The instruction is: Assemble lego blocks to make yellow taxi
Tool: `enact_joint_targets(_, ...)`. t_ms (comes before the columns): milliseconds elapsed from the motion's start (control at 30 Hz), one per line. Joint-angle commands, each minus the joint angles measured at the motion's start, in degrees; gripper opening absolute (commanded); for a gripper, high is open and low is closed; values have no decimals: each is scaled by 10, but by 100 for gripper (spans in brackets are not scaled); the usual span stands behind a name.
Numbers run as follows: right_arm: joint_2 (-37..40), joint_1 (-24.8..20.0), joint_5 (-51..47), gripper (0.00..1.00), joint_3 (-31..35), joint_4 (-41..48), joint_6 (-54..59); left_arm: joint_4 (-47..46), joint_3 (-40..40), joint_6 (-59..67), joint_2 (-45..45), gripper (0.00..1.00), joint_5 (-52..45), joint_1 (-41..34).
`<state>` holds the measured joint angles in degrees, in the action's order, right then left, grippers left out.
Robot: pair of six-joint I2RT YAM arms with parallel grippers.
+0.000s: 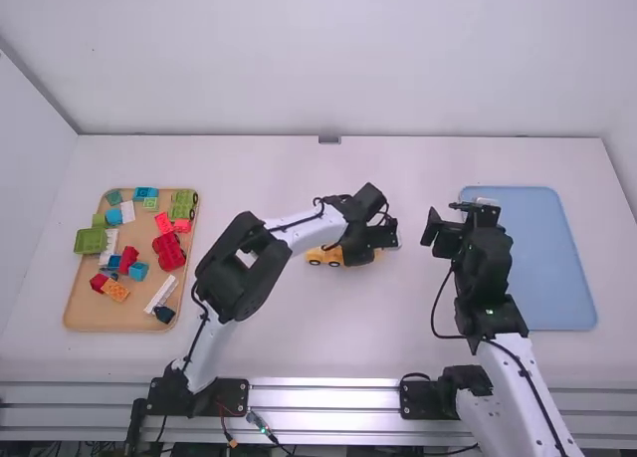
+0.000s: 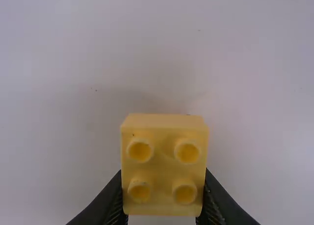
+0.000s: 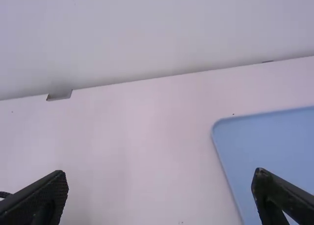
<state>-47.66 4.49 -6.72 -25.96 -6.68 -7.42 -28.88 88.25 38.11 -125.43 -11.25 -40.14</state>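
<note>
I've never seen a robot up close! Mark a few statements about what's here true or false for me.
1. The left claw grips a yellow block. True.
2. The right claw is closed on a block. False: it is open, with nothing between its fingers.
3. The yellow block shows four studs. True.
4. The yellow wheeled piece lies in the blue tray. False: it is between the two trays.
5. The tan tray holds blocks of several colours. True.
</note>
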Motion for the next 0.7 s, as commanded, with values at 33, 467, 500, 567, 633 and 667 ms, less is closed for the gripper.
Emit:
enact_joint_targets(33, 4, 0, -2, 99, 5, 1, -3, -2, 9, 5, -11, 19, 2, 4)
enact_joint_targets(467, 4, 0, -2, 98, 5, 6, -3, 5, 9, 13, -11, 99, 2, 5)
enact_joint_targets(500, 4, 0, -2, 99, 5, 6, -2, 7, 10, 13, -8, 99, 2, 5)
enact_joint_targets(567, 4, 0, -2, 99, 5, 4, -1, 6, 13, 14, 2, 99, 2, 3)
enact_joint_targets(633, 4, 0, -2, 99, 5, 4, 0, 3, 15, 24, 17, 99, 2, 8)
enact_joint_targets(667, 4, 0, -2, 99, 5, 5, 0, 2, 16, 32, 29, 99, -1, 14)
